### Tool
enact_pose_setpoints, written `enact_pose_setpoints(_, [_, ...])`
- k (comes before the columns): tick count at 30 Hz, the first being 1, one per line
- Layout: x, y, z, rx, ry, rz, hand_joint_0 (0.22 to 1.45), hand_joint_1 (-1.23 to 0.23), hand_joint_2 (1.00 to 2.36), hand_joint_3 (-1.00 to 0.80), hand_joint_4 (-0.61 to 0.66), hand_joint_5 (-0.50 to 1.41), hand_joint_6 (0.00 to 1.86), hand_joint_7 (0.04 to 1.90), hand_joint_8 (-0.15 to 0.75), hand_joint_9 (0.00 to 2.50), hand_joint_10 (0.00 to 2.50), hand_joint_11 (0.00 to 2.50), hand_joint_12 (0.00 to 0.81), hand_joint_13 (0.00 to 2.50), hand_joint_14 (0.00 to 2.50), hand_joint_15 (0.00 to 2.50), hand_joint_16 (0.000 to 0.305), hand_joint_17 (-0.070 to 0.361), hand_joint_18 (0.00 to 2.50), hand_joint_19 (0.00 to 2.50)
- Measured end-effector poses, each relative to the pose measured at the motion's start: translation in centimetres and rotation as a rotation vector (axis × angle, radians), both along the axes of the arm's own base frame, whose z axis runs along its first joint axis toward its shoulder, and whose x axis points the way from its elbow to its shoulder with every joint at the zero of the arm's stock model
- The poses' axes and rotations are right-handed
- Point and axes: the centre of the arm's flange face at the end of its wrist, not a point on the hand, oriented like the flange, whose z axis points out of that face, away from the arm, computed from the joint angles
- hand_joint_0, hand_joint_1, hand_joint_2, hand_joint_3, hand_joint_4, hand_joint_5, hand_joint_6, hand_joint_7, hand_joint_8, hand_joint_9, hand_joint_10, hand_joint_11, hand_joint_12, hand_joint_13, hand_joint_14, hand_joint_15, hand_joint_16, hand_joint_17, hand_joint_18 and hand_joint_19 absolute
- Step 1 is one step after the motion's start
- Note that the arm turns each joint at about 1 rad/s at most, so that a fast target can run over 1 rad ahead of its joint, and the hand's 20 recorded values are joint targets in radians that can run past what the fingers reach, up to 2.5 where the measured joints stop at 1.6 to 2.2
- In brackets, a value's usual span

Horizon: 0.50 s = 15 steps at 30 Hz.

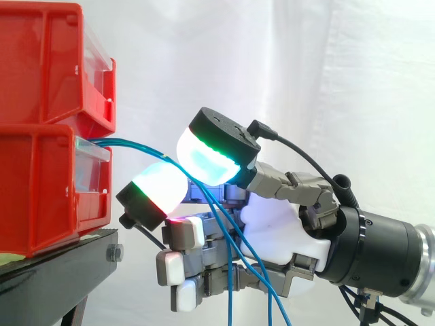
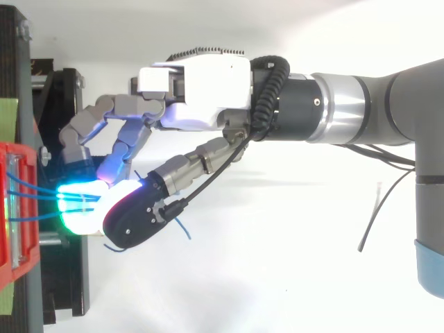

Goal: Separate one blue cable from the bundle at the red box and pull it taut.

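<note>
The blue cables (image 1: pixel 129 143) come out of the front of the lower red box (image 1: pixel 41 190), at the edge of the black stand (image 1: pixel 61 261) nearest the arm, and run in a soft curve to the hand (image 1: pixel 272 231), whose two glowing pads (image 1: pixel 211 159) are pinched narrowly on them. It seems to me that more than one strand is caught there. So the hand should loosen slightly, let the others slip out, and only then draw straight away from the box, slowly, until the one cable has no curve left.
</note>
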Motion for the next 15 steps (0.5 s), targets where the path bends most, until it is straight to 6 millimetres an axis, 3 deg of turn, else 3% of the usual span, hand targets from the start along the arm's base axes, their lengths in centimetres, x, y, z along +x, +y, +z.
enact_pose_setpoints(15, [-0.03,0.21,-0.11,0.0,0.011,0.002,0.63,-0.75,1.02,-0.2,0.12,-0.15,0.88,1.2,0.354,1.14,0.02,1.24,0.395,1.06,0.02,0.7,0.047,0.105,0.98,0.56])
